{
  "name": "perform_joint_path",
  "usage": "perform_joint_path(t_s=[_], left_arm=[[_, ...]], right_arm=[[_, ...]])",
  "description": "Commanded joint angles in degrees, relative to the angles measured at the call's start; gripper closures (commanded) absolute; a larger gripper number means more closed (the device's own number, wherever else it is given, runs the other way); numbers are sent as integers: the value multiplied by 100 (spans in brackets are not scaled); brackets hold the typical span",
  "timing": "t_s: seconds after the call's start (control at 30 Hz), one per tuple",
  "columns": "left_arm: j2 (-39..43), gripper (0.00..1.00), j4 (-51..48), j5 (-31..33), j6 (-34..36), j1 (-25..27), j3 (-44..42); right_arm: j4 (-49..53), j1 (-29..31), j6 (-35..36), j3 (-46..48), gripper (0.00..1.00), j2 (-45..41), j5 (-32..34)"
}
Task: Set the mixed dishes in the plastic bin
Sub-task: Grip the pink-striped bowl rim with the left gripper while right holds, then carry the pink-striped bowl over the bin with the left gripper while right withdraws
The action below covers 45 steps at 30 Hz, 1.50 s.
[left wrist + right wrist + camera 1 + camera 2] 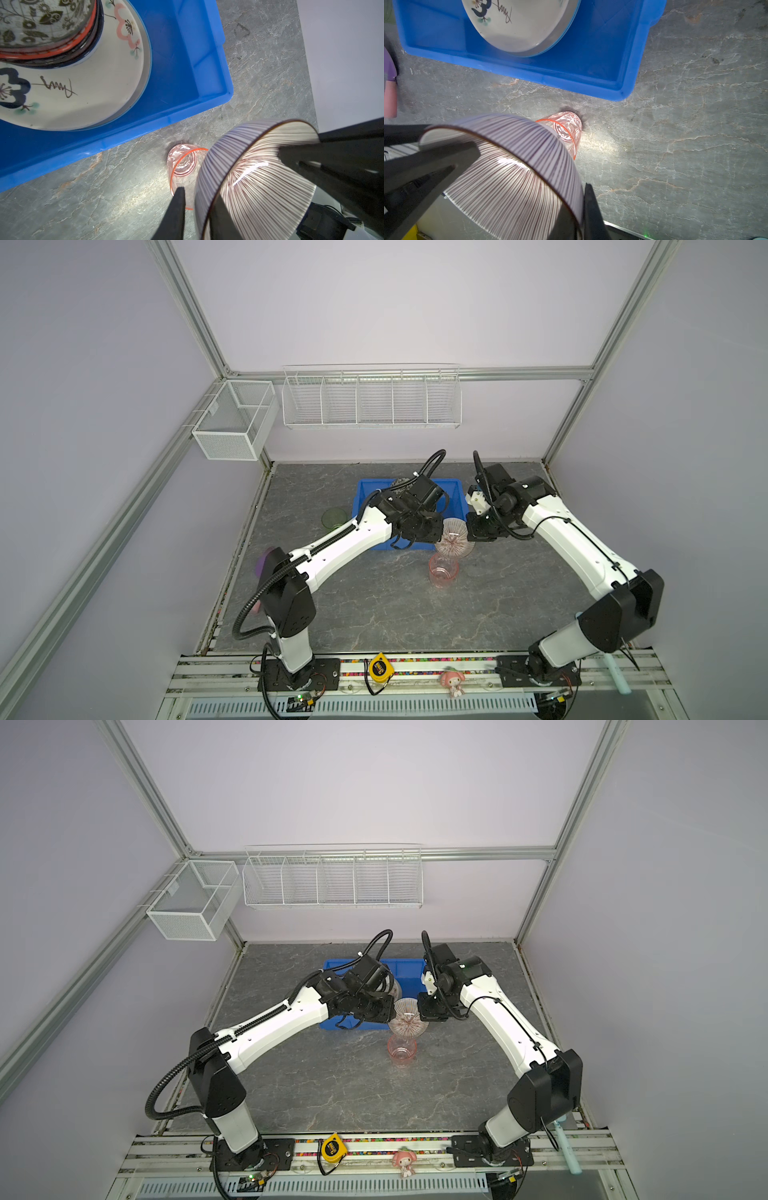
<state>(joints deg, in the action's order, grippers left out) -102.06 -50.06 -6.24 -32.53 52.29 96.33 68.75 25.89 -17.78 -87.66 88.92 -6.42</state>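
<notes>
Gleaming striped rnd bowl (454,537) (fine lines)

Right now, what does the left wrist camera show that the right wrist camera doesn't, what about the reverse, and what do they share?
Only the left wrist view shows a leaf-patterned bowl stacked over the plate in the bin. Only the right wrist view shows a purple spatula with a pink handle, lying on the table. Both show the blue plastic bin, the cream flower-painted plate inside it, the pink cup upright on the table, and the striped bowl held tilted at its rim by the right gripper.
</notes>
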Motion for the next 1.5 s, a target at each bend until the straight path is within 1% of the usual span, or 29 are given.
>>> perform_joint_path(t_s=[0.0, 0.27, 0.5, 0.57, 0.63, 0.7, 0.77, 0.83, 0.93, 1.1, 1.2, 1.3, 1.37, 1.4, 1.43, 1.47], left_arm=[[-43, 81, -131, 53, -12, 27, 131], [-59, 99, -145, 53, 2, 27, 158], [-86, 100, -179, 33, 10, 27, 193], [-82, 100, -186, 78, 31, 28, 206], [-103, 100, -237, 68, 58, 11, 270], [-123, 100, -293, -17, 87, -12, 341], [-88, 100, -298, 8, 128, -30, 351], [-54, 100, -326, 13, 163, -80, 359], [-6, 100, -446, 24, 228, -228, 458], [32, 100, -625, 167, 437, -623, 643], [-115, 100, -905, 368, 607, -921, 997], [-332, 100, -1082, 554, 778, -1172, 1419], [-579, 100, -1310, 633, 831, -1367, 1845], [-699, 100, -1392, 704, 846, -1420, 2026], [-823, 100, -1452, 805, 914, -1469, 2194], [-959, 100, -1478, 906, 960, -1516, 2345]], right_arm=[[-92, 72, -16, -190, 93, 47, -62], [-135, 107, -42, -225, 93, 55, -74], [-164, 120, -56, -320, 92, 55, -141], [-199, 129, -35, -331, 85, 54, -150], [-274, 126, -31, -314, 76, 14, -231], [-323, 119, -29, -312, 70, -20, -339], [-327, 113, -24, -318, 60, -61, -351], [-358, 83, -25, -264, 55, -151, -321], [-380, 1, -68, -144, 45, -373, -380], [-487, -252, -67, 170, 35, -946, -551], [-424, -473, -46, 317, 28, -1241, -769], [-382, -634, -37, 530, 24, -1460, -756], [-352, -709, -42, 682, 20, -1600, -782], [-370, -730, -47, 753, 17, -1657, -782], [-388, -742, -41, 833, 2, -1719, -775], [-389, -761, -41, 895, 12, -1759, -760]])
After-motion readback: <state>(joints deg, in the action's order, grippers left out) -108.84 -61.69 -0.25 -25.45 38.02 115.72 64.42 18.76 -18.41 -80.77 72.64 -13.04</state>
